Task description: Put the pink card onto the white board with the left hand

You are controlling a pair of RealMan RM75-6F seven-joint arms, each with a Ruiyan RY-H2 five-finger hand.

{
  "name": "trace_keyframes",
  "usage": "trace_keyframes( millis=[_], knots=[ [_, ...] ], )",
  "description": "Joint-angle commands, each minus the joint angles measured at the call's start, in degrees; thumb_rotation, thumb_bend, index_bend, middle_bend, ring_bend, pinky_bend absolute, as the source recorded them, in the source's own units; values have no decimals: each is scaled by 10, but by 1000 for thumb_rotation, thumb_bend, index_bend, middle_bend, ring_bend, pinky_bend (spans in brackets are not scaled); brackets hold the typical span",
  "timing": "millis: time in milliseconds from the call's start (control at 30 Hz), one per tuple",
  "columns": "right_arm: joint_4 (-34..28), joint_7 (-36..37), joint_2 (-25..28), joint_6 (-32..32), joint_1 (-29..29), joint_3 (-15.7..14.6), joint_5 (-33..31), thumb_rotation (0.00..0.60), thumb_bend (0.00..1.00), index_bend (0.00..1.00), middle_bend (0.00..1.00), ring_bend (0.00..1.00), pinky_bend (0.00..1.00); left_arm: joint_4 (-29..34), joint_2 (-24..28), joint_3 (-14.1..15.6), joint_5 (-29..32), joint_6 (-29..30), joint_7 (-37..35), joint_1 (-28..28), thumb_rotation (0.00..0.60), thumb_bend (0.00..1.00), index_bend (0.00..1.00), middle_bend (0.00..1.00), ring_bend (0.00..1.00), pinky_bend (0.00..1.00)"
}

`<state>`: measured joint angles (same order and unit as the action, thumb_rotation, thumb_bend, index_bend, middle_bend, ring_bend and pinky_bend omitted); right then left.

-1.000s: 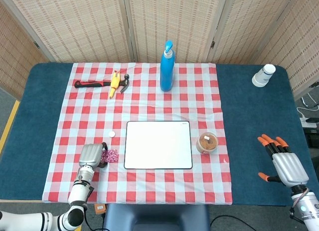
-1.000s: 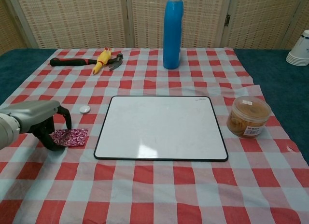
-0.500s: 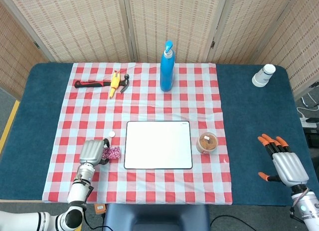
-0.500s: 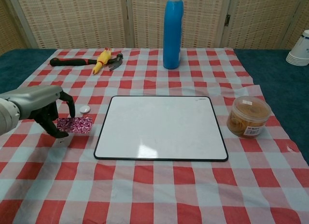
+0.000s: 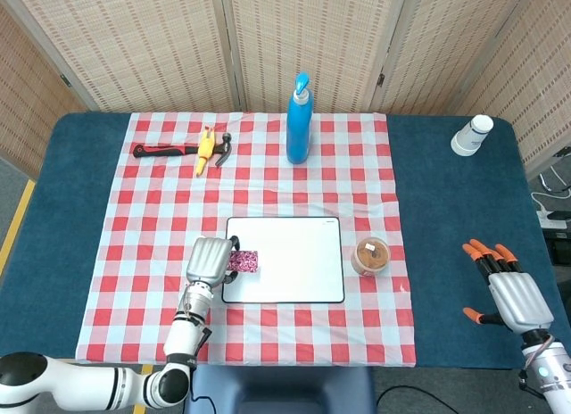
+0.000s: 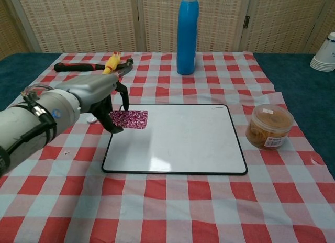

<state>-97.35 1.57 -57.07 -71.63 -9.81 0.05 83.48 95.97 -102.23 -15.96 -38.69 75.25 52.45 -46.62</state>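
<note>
My left hand (image 5: 211, 260) (image 6: 104, 99) pinches the pink patterned card (image 5: 244, 260) (image 6: 129, 119) and holds it in the air over the left edge of the white board (image 5: 294, 262) (image 6: 180, 141). The card lies roughly flat, a little above the board's surface. The board rests flat on the checked cloth in the middle of the table. My right hand (image 5: 512, 293) stays open, fingers apart, over the blue table at the far right in the head view; the chest view does not show it.
A tub of rubber bands (image 5: 371, 254) (image 6: 269, 126) sits just right of the board. A blue bottle (image 5: 300, 120) (image 6: 187, 33) stands behind it. A hammer (image 5: 169, 150) and yellow toy (image 5: 205, 151) lie far left; a small white cap (image 5: 201, 241); paper cups (image 5: 472, 135) far right.
My left hand lifted the pink card off the cloth and carried it rightward, from beside the board to above its left edge. The right hand has not moved.
</note>
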Motion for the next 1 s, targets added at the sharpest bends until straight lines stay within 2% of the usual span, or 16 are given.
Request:
trace_keyframes(
  millis=[33, 200, 433, 833, 1000],
  knots=[
    [2, 6, 2, 1, 0, 2, -2, 600, 70, 0, 0, 0, 0, -49, -59, -21, 12, 0, 26, -39, 600, 239, 406, 1000, 1000, 1000],
    [3, 14, 5, 1, 0, 3, -2, 600, 70, 0, 0, 0, 0, -103, -111, -37, 23, -3, 37, -69, 600, 240, 405, 1000, 1000, 1000],
    [4, 23, 8, 1, -1, 2, 2, 600, 71, 0, 0, 0, 0, -161, -153, -54, 32, -19, 49, -99, 600, 241, 401, 1000, 1000, 1000],
    [10, 42, 13, 6, -3, 3, 2, 600, 70, 0, 0, 0, 0, -240, -180, -74, 50, -52, 50, -122, 600, 240, 390, 1000, 1000, 1000],
    [12, 44, 13, 8, -4, 4, -1, 600, 70, 0, 0, 0, 0, -252, -180, -76, 55, -62, 48, -121, 600, 239, 347, 1000, 1000, 1000]
  ],
)
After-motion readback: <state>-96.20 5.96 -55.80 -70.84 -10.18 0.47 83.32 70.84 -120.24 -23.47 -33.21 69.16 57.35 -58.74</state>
